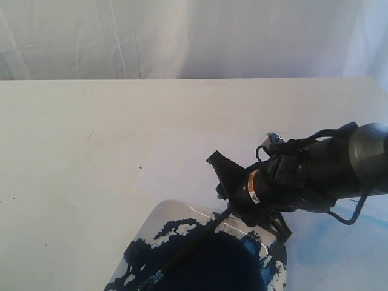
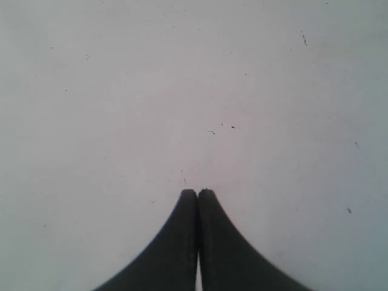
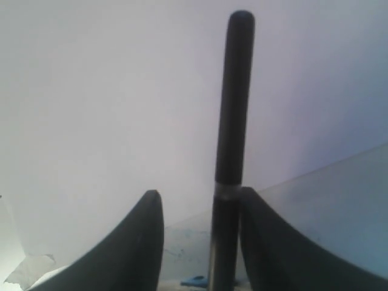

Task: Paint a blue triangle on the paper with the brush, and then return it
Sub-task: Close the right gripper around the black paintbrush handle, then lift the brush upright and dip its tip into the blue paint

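The brush (image 1: 194,239) lies slanted over the paint tray (image 1: 162,217), its silver band and tip low at the tray's front and its black handle rising toward my right gripper (image 1: 239,203). In the right wrist view the right gripper (image 3: 200,194) is open. The brush (image 3: 233,121) stands between the jaws, against one finger, with a wide gap to the other. The paper (image 1: 182,160) lies on the table just behind the tray, partly covered by the right arm. No blue triangle shows on the paper. My left gripper (image 2: 197,193) is shut, empty, over bare table.
A dark blue paint pool (image 1: 224,260) fills the tray's middle, with smears toward its rim. A pale blue smear (image 1: 339,233) shows on the table under the right arm. A white curtain (image 1: 194,36) hangs behind the table's far edge.
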Available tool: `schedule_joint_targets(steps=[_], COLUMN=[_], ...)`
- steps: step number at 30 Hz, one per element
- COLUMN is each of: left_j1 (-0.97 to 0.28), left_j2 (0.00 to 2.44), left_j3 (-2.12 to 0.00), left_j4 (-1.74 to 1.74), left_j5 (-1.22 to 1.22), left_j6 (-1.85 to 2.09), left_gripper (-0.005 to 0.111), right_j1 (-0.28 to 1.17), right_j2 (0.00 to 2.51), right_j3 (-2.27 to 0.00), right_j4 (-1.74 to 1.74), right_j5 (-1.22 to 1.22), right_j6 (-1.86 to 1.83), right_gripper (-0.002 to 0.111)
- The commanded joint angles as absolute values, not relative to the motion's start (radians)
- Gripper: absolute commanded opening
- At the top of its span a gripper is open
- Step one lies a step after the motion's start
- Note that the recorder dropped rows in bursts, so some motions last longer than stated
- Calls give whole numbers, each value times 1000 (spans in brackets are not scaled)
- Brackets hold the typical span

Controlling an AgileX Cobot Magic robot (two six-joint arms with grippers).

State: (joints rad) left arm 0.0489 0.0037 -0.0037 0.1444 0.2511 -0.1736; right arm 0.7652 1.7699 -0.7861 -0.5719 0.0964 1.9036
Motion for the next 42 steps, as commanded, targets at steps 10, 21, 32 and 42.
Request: schedule_joint_targets(steps=[10,21,32,42], left_j1=[47,47,47,47], left_j2=[0,0,0,0], left_j3=[0,0,0,0], left_j4=[143,143,143,143], left_j5=[254,254,254,254], left_j6=[-179,-179,-179,-179], left_gripper=[0,0,0,0], right_j1=[757,757,757,757], right_j2=[1772,1772,1793,1789], right_j3=[-791,-791,-791,-806], right_j4=[-576,-576,-576,-571], right_j5=[107,112,96,86], right_j6=[1910,1913,1913,1948], right_gripper=[38,30,30,7])
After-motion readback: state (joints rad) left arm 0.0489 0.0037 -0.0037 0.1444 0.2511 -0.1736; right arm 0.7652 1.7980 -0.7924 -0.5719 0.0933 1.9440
